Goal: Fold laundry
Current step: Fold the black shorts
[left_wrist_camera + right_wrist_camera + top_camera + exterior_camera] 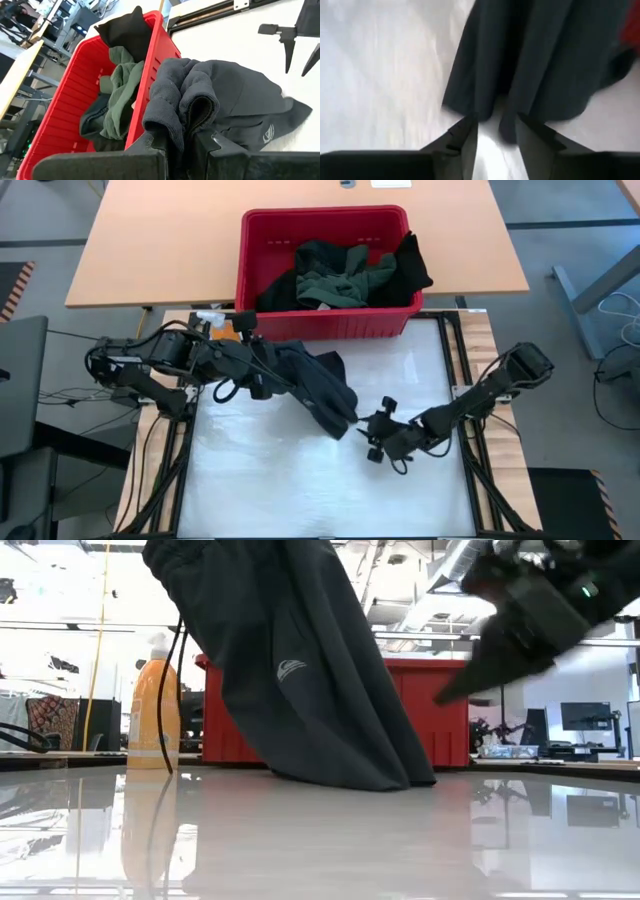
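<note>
One dark grey garment point(320, 385) hangs from the left gripper point(187, 142), clenched on its bunched waistband; the hem rests on the glossy white table point(300, 480). Right gripper point(495, 132), fingers parted, sits at the hem, holding nothing. One red slatted plastic basket point(325, 325) holds green and black clothes point(350, 275). One orange bottle point(152, 705) stands beyond; office clutter behind.

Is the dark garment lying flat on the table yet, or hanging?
Hanging. The left gripper pinches its bunched edge, and the dark garment drapes down with only its lower end on the table.
</note>
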`<state>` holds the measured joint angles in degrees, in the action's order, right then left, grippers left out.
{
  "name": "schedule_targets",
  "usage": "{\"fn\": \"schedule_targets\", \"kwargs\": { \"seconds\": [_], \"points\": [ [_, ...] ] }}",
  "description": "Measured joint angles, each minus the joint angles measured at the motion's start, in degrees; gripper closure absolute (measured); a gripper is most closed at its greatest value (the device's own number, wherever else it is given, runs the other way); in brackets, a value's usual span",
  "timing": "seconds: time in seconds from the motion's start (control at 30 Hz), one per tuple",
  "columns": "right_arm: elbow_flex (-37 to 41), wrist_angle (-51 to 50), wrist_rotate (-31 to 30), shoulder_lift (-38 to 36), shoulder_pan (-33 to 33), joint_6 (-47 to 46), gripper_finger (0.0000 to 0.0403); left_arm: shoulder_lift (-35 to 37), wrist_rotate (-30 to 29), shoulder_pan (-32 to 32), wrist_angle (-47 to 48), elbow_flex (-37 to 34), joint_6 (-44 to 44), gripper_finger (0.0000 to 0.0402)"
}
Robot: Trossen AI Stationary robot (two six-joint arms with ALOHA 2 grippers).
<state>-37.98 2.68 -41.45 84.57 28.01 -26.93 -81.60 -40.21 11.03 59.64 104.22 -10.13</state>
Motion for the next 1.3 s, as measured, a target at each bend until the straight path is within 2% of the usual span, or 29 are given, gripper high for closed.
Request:
{"fn": "schedule_targets", "kwargs": {
  "seconds": [0.07,0.2,0.3,0.43,0.53,0.7,0.97,1.07,1.2,1.3],
  "points": [
    [0.00,4.26,-2.87,-0.24,0.17,1.52,0.0225,0.00,0.01,0.02,0.02,0.00,-0.02,0.0386],
    [-0.04,12.69,-3.56,2.63,-0.21,6.50,0.0212,0.00,0.32,0.02,0.02,0.00,0.08,0.0386],
    [-0.04,13.50,-4.21,5.89,-1.57,6.98,0.0212,0.00,0.34,0.02,0.02,0.00,0.10,0.0386],
    [0.00,14.72,-8.15,9.92,-3.54,6.41,0.0218,0.00,0.40,0.02,0.03,0.00,0.63,0.0386],
    [0.00,17.46,-8.18,11.69,-4.47,7.30,0.0221,0.00,0.81,0.02,0.04,0.00,0.82,0.0386],
    [0.00,16.54,-11.42,12.20,-4.87,7.46,0.0219,0.00,0.99,0.02,0.26,0.00,0.92,0.0386],
    [-0.02,11.78,-19.17,9.43,-1.64,7.46,0.0218,0.00,2.92,0.04,1.43,0.00,1.39,0.0386],
    [-0.02,11.03,-19.50,9.43,-2.74,7.43,0.0217,0.00,2.98,0.04,1.42,0.00,1.34,0.0386],
    [-0.02,10.94,-14.50,9.46,-5.12,7.41,0.0204,0.00,4.04,0.04,1.38,0.00,1.38,0.0386],
    [-0.02,10.22,-14.46,9.45,-6.29,7.42,0.0187,0.00,5.17,0.04,1.40,0.00,1.76,0.0386]
  ]
}}
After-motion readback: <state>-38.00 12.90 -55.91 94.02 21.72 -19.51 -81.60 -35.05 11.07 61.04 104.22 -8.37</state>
